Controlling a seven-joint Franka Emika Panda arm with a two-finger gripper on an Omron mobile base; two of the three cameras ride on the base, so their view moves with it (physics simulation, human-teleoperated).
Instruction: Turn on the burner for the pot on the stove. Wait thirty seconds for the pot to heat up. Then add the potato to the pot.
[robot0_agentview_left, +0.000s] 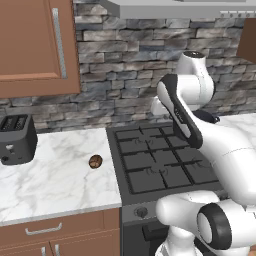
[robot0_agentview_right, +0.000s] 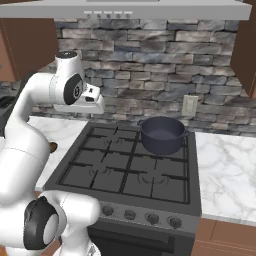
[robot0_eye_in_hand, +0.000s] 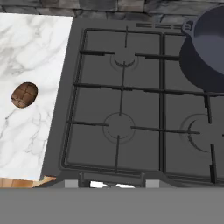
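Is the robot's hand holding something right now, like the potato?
No, it holds nothing. The potato lies alone on the white counter beside the stove, and the pot sits on a back burner, untouched.

One pot (robot0_agentview_right: 161, 135), one potato (robot0_eye_in_hand: 24, 95), one toaster (robot0_agentview_left: 16, 138), four front knobs (robot0_agentview_right: 129, 215) in the right base view

Right base view: pot (robot0_agentview_right: 161, 135) sits on the stove (robot0_agentview_right: 120, 170) at its back right, centre of frame. Knobs (robot0_agentview_right: 140, 216) run along the stove's front edge, lower centre. Counter (robot0_agentview_right: 227, 170) at right. Left base view: potato (robot0_agentview_left: 95, 161) lies on the counter (robot0_agentview_left: 55, 175) just left of the stove (robot0_agentview_left: 160, 160), centre-left. Toaster (robot0_agentview_left: 16, 138) stands at far left, behind the potato and well apart.
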